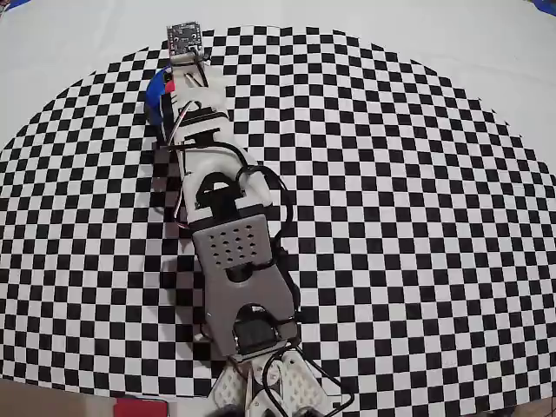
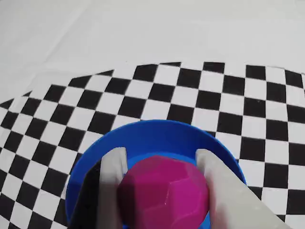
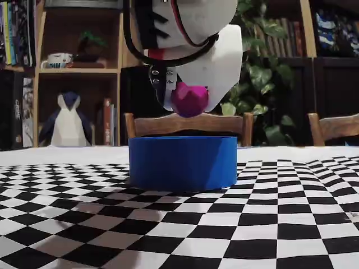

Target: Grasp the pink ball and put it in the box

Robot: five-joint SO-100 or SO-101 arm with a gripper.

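Overhead view, going left to right: the box (image 1: 156, 94) shows only as a blue sliver w/ a bit of pink beside it, near the far-left curved edge of the checkered mat (image 1: 417, 217), just inside where the white tabletop (image 1: 486, 52) begins. The arm (image 1: 234, 252) runs from the near edge, centre-left, up toward that far-left area & covers most of the box; the gripper (image 1: 187, 74) itself is hard to read from above.

Wrist view, left to right: left finger (image 2: 113, 186), then the pink ball (image 2: 164, 195), then the right finger. Jaws are parted approx one ball width & clenched on the ball, each finger pressed against one side of it. Ball has a faceted surface. Behind and under it is the box's blue rim (image 2: 157, 129) & inner wall, so the ball sits over the box opening, w/ checkered mat beyond.

Fixed view: box (image 3: 183, 162) stands on the mat, near the centre, upright walls, flat on the surface. The gripper (image 3: 188, 101) hangs directly above it, gripping the pink ball (image 3: 189, 99), which sits clear above the rim, not touching the box. Ball is over approx the middle of the opening. Behind: a shelf w/ a penguin toy (image 3: 66, 120) at left & chair backs (image 3: 190, 124) past the table's far edge.
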